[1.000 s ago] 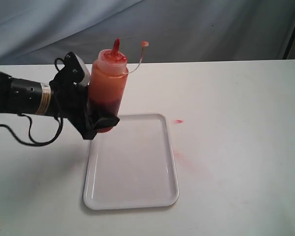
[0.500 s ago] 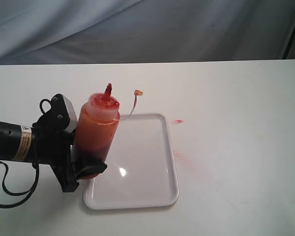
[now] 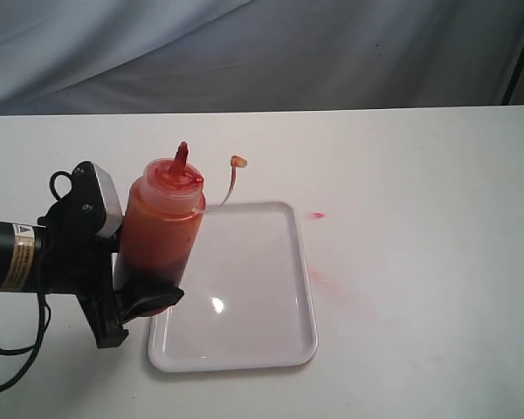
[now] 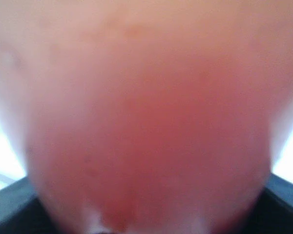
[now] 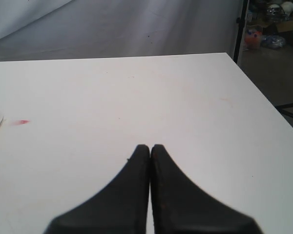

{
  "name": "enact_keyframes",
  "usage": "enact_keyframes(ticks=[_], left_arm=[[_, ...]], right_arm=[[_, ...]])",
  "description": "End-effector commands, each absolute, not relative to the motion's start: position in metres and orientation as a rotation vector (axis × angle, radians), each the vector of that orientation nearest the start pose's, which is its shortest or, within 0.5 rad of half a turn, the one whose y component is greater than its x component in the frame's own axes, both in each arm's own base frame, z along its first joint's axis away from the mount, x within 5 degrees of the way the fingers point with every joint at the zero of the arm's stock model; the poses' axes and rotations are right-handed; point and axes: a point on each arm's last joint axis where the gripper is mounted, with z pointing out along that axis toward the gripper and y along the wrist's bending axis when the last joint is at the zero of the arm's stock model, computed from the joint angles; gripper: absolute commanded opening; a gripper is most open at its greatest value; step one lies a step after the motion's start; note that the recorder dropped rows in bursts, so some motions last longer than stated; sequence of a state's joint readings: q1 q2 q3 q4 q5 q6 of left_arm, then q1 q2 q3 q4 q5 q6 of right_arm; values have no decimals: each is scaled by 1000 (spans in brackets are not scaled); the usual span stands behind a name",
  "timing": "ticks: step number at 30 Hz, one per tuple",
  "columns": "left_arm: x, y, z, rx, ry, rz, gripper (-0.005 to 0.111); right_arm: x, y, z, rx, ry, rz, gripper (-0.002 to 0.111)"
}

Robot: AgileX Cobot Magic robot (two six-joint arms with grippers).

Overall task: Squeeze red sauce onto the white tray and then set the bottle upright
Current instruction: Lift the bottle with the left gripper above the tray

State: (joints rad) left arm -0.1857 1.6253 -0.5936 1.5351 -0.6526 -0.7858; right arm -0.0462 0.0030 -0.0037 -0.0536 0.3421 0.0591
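The left gripper [image 3: 148,295] had hold of the bottle [image 3: 162,231]. Its black fingers [image 3: 160,298] were part way open and pressed on the low part of the bottle, one on each side. In the left wrist view the bottle [image 4: 146,117] was so close that it filled the picture as an orange-red blur, with the dark fingers [image 4: 10,207] showing at the corners.

The bottle stood almost straight up, tipped a little. Its red nozzle [image 3: 182,155] pointed up. The small cap [image 3: 238,161] hung on its thin string beside the nozzle. The red sauce [image 3: 157,260] sat dark in the bottom part of the bottle.

The bottom of the bottle was right at the left rim of the white tray [image 3: 244,358]. I could not tell if it touched the tray or the worktop [image 3: 419,175].

The white tray lay flat near the middle of the worktop, closer to the edge by the camera. A red drop [image 3: 317,215] sat on the worktop just past the far right corner of the tray. A pink smear [image 3: 332,284] lay on the worktop by the right rim of the tray.

The right gripper [image 5: 150,148] was shut tight and held nothing. It was over the bare worktop, well apart from the bottle, toward the right edge. A grey cloth [image 3: 288,52] hung behind the far edge of the worktop.
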Motion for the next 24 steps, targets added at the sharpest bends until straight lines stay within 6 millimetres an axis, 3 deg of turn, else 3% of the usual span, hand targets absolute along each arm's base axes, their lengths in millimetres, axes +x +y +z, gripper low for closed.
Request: enact_keyframes(ticks=[1, 24], left_arm=[[239, -103, 170, 1266, 1887, -549, 0], [224, -105, 184, 1264, 1906, -666, 0]], right_arm=[[53, -4, 182, 63, 1824, -34, 0], [53, -4, 182, 63, 1824, -34, 0]])
